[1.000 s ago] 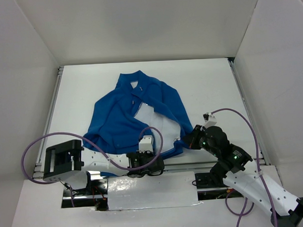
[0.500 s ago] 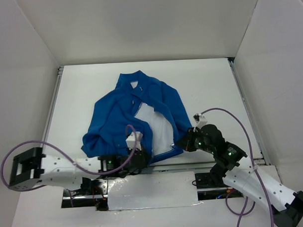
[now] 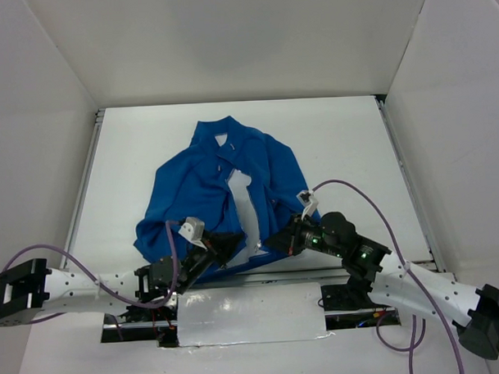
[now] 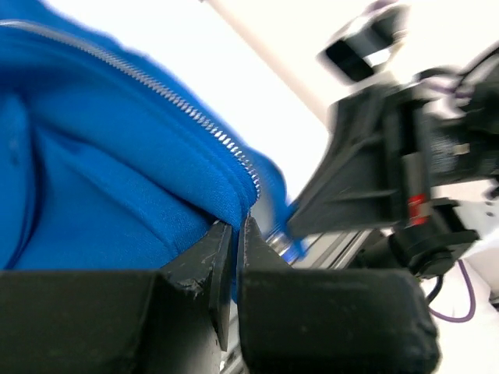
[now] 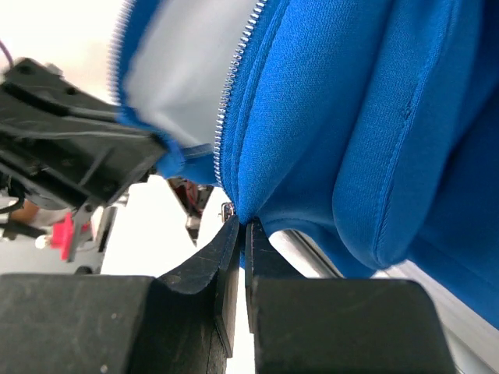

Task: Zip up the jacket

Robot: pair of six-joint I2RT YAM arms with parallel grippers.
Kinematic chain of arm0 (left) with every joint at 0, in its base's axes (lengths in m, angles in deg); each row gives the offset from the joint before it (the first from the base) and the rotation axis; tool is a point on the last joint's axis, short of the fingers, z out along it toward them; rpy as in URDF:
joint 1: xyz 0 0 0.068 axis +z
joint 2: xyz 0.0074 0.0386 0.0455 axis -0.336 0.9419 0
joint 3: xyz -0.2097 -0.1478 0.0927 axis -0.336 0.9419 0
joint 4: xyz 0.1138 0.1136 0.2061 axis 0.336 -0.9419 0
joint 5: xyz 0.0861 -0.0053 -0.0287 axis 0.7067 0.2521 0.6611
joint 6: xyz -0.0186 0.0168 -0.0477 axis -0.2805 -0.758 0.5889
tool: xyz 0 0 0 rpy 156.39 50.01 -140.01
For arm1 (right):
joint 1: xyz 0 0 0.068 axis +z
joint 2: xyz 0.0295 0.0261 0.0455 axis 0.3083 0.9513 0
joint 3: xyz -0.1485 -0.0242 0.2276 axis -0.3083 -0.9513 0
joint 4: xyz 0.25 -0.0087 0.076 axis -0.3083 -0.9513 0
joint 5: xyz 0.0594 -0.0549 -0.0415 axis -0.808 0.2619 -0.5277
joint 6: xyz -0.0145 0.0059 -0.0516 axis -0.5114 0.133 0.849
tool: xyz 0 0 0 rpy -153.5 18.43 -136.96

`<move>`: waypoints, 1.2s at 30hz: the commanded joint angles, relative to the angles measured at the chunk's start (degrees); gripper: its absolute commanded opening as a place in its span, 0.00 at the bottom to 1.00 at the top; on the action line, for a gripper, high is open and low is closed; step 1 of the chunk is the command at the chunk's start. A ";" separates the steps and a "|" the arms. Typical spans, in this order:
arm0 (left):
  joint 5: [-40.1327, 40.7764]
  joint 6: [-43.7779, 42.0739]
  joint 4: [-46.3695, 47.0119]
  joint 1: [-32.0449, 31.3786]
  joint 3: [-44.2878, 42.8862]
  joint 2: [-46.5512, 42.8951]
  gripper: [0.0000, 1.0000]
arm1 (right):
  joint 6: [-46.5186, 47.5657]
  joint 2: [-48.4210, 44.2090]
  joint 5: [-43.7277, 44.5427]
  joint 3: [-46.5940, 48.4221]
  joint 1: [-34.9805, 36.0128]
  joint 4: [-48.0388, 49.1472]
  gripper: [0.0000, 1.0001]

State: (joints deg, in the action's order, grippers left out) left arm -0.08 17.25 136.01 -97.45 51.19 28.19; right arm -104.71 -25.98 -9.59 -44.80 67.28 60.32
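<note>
two-armed robot lines up a blue jacket for zipping. at left, the left gripper (image 3: 216,245) is clamped on the bottom corner of one front panel, right at the lower end of the zipper (image 4: 156,89). the jacket (image 3: 192,193) lies open-fronted in the middle of the table (image 3: 338,143), collar toward the far edge and hem at the near edge, with a strip of white lining (image 3: 247,210) showing between the panels. at right, the right gripper (image 3: 286,239) is pinched shut on the hem corner of the other panel, also beside the zipper teeth.

the step in hand looks like bringing the two zipper ends together. it would go best with both pinches held firm, the two corners level and drawn toward each other in small moves, and the teeth kept straight and lightly taut so one end can seat in the other. the hem hangs at the table's near edge and should not be dragged off it.

the zipper's slider cannot be made out for certain. the left wrist view is blurred by motion, the wrists hide both hem corners from above, and the sleeves are lost in the folds.
</note>
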 commanded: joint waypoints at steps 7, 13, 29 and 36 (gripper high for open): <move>-10.88 -12.97 19.66 1.09 -0.22 -0.67 0.00 | -1.94 3.27 -3.38 -3.31 2.18 18.91 0.00; -12.11 -11.92 21.41 1.80 1.98 -1.55 0.00 | -0.36 1.16 -3.91 -6.21 2.10 23.92 0.00; -15.89 -9.11 26.60 3.11 2.24 4.15 0.00 | 11.06 -0.16 -8.58 -13.43 2.18 43.09 0.00; -17.21 -8.32 28.71 3.29 2.59 5.21 0.00 | 11.42 0.19 -6.30 -13.69 2.18 44.23 0.00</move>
State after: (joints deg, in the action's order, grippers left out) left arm -14.57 7.83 156.99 -94.30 54.27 33.74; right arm -95.01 -25.81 -16.70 -58.11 68.94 98.97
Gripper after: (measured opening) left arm 0.145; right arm 0.082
